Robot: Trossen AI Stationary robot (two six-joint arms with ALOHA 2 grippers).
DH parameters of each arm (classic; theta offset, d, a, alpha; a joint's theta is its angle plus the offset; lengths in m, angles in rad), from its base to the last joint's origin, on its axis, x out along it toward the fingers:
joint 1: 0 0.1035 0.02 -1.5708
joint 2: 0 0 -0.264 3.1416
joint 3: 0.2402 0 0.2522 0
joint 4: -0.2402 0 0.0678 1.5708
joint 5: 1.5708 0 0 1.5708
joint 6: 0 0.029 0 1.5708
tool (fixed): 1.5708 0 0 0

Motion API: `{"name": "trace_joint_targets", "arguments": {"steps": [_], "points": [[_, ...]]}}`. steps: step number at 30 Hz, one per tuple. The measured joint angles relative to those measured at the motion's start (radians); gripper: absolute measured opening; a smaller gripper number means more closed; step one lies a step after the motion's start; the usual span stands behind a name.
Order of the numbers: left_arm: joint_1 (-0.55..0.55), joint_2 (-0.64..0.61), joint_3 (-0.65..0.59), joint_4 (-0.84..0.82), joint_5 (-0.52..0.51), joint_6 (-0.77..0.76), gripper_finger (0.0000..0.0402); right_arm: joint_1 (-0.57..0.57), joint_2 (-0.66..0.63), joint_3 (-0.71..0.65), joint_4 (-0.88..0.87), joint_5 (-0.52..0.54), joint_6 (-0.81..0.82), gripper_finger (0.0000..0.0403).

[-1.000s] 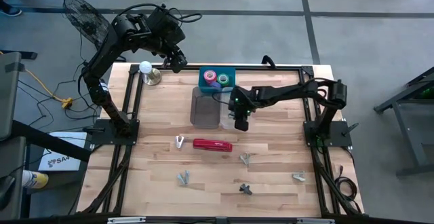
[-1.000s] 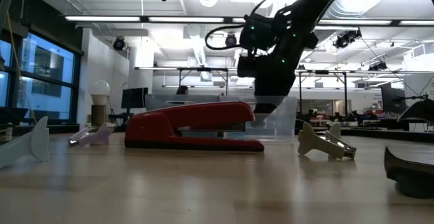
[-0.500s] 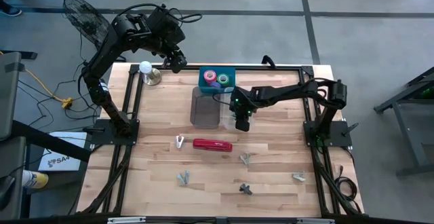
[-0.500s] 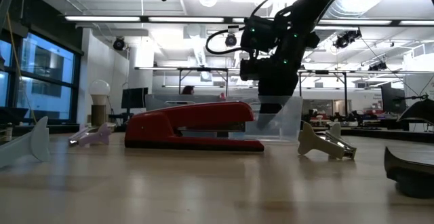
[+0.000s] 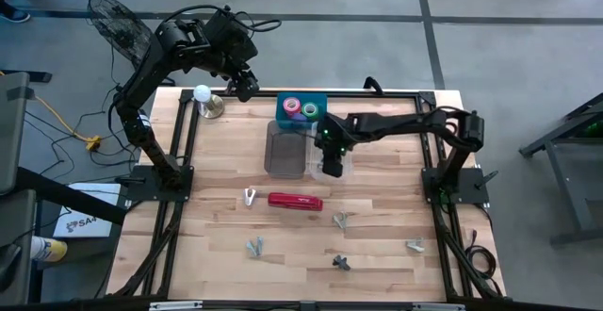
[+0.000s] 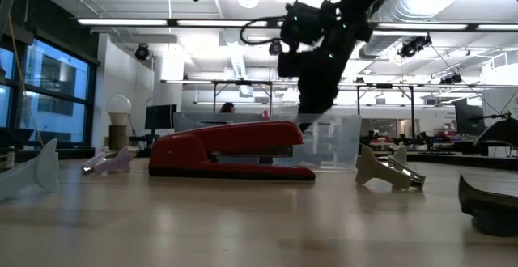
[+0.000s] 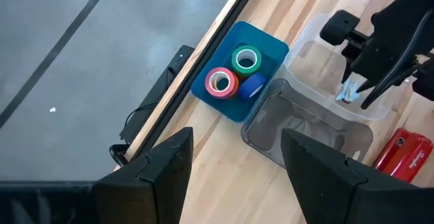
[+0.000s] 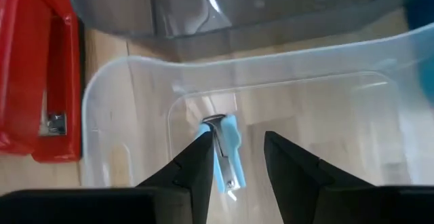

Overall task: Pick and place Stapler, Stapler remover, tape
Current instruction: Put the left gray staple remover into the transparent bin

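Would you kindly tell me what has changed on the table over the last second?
The right end effector rose a little over the clear bin, opened, and a blue staple remover now lies inside. The left end effector, red stapler and tape rolls stayed put.

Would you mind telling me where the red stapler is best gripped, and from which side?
Grip the stapler across its narrow width near the middle, coming straight down from above. It lies flat on the table, long and bar-shaped, with bare wood along both long sides for the fingers.
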Motion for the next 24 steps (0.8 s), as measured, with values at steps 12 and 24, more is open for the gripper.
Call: {"name": "trace_joint_targets", "arguments": {"steps": [12, 24], "points": [[0.002, 0.0, 0.0, 0.0, 0.0, 0.002, 0.022, -0.003, 0.0, 0.223, -0.344, 0.18, 0.337, 0.0124], [0.001, 0.0, 0.0, 0.0, 0.001, 0.002, 0.022, 0.009, 0.0, 0.331, -0.604, 0.133, 0.594, 0.0222]]}}
